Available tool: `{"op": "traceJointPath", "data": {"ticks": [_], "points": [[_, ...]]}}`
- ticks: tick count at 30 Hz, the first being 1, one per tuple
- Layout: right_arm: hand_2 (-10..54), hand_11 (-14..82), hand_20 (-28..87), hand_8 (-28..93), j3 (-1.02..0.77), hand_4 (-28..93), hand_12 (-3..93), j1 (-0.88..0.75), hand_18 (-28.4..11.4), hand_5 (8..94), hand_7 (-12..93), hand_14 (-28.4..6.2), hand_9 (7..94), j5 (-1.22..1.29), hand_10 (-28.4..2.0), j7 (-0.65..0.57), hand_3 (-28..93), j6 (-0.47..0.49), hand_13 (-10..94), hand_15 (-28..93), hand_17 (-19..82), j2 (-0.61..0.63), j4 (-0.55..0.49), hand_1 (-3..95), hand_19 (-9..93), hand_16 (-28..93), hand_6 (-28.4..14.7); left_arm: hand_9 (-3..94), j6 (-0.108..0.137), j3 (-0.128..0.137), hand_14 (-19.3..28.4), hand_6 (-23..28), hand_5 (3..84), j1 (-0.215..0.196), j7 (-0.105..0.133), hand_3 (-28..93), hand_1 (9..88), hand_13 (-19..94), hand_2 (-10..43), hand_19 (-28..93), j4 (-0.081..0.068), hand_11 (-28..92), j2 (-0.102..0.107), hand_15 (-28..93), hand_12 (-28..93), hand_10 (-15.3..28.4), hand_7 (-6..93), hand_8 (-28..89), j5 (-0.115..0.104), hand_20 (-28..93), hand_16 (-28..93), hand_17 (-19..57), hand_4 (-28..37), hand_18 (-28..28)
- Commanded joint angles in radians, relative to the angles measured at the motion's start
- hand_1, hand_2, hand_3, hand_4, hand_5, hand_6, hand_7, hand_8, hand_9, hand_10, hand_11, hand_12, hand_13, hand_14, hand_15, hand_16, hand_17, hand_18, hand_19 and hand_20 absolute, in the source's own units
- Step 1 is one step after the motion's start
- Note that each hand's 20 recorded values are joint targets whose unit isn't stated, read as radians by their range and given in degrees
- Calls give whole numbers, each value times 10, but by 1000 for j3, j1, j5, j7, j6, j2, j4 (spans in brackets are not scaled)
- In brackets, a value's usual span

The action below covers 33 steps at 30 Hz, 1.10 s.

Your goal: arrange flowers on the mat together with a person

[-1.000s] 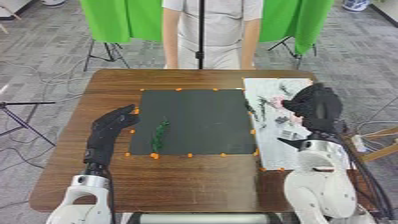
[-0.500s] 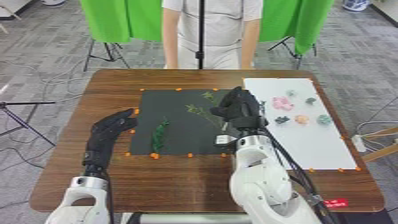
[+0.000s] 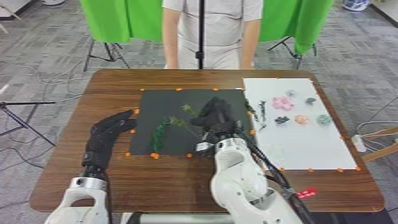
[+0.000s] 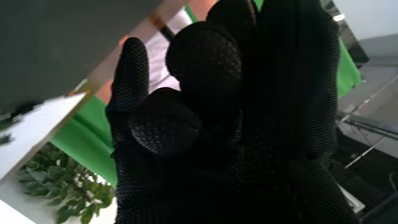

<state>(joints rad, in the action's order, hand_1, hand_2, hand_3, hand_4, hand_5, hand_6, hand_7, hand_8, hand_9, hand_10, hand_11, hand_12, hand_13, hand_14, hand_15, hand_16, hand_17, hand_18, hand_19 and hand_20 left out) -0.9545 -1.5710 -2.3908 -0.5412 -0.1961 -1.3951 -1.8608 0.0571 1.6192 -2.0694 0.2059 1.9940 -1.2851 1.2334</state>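
In the head view, the right hand (image 3: 216, 116) is over the right half of the dark mat (image 3: 191, 148), curled round a light green sprig (image 3: 182, 123) that sticks out to its left. A darker green sprig (image 3: 160, 136) lies on the mat's left part. Beside the mat's left edge rests the left hand (image 3: 113, 124), its fingers relaxed and holding nothing. In the right wrist view, the right hand (image 4: 209, 120) has fingers and thumb bent together; the sprig's held part is hidden.
A white sheet (image 3: 311, 147) right of the dark mat bears a pink flower (image 3: 282, 103), a peach flower (image 3: 302, 119), several small flowers and thin dark sprigs (image 3: 262, 114). Orange tape pieces line the mat's edges. A person stands beyond the table's far edge.
From above the white sheet, my right hand has moved left over the dark mat, bringing the light green sprig with it, lately a little further left and nearer. The left hand has kept still.
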Motion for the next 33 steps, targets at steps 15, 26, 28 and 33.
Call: {"op": "traceJointPath", "data": {"ticks": [15,26,28,33], "points": [[-95,424,431,123,32,408,295,21,-172,869,277,-124,884,12,-109,0,-283,-3,731,747,299,-37,106,862,523,397,0,481,-16,-15,193,64,513,1,-17,647,313,384,-49,126,-15,247,-7,256,166,161,132,-30,2,212,4,91,-158,138],[-95,426,428,123,64,410,273,44,-170,865,281,-120,886,22,-108,16,-283,-32,734,743,301,-42,135,844,522,391,13,478,-24,-20,192,62,505,8,-17,639,314,384,-41,129,-17,247,-9,256,162,157,132,-35,6,213,4,90,-154,139],[-95,421,427,124,65,413,270,47,-169,864,280,-118,888,24,-107,18,-283,-45,738,738,302,-44,141,836,521,388,17,477,-26,-22,193,60,503,12,-18,636,313,384,-36,129,-19,248,-7,256,161,155,134,-36,6,213,5,90,-153,139],[-95,410,428,117,57,404,268,46,-168,854,248,-115,891,24,-105,25,-283,-39,741,729,302,-41,140,815,519,387,20,476,-29,-22,192,59,501,12,-17,633,313,386,-33,130,-20,248,-6,257,158,153,139,-40,5,214,6,89,-148,139]]}}
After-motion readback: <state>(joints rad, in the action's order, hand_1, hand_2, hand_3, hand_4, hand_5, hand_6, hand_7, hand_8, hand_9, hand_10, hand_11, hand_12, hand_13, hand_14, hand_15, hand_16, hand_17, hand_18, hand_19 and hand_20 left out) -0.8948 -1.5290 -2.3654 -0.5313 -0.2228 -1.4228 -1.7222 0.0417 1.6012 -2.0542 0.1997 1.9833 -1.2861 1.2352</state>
